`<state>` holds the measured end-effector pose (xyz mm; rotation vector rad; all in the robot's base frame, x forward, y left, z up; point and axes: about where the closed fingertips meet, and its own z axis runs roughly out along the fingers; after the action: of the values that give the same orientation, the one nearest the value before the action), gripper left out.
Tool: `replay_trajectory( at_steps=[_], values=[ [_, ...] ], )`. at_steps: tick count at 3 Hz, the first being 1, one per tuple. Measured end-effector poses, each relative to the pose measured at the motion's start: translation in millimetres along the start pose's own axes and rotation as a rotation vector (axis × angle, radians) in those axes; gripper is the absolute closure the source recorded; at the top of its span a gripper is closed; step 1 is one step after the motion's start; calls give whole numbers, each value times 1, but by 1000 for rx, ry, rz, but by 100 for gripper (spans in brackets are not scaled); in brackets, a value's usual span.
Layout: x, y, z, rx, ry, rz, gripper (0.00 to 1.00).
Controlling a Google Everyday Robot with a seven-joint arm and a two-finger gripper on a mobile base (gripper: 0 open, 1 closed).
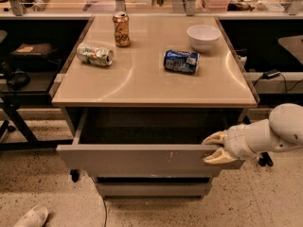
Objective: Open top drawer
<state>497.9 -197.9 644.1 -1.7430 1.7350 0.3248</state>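
The robot's cream two-finger gripper (214,148) sat below the desk's front right corner. Its fingers straddled the upper rim of the wide grey flat-fronted top drawer (137,159), set part open. That drawer stood partly pulled out under the front edge of the beige-topped desk (142,86). Pulled so near one end, it could have skewed and jammed, or the rim slipped free. The dented blue drinks can (181,61) just right of the desk's middle bore white print, unreadable
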Motion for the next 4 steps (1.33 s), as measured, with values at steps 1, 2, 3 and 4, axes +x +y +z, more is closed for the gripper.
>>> replay_trajectory(
  at_steps=[1,2,3,4],
  values=[
    [-1,33,-9,-45,-26,-43,34],
    [-1,57,-17,-72,-36,-65,57],
    [-4,95,-32,-106,-39,-101,83],
    [-6,94,-34,-106,-39,-101,100]
  ],
)
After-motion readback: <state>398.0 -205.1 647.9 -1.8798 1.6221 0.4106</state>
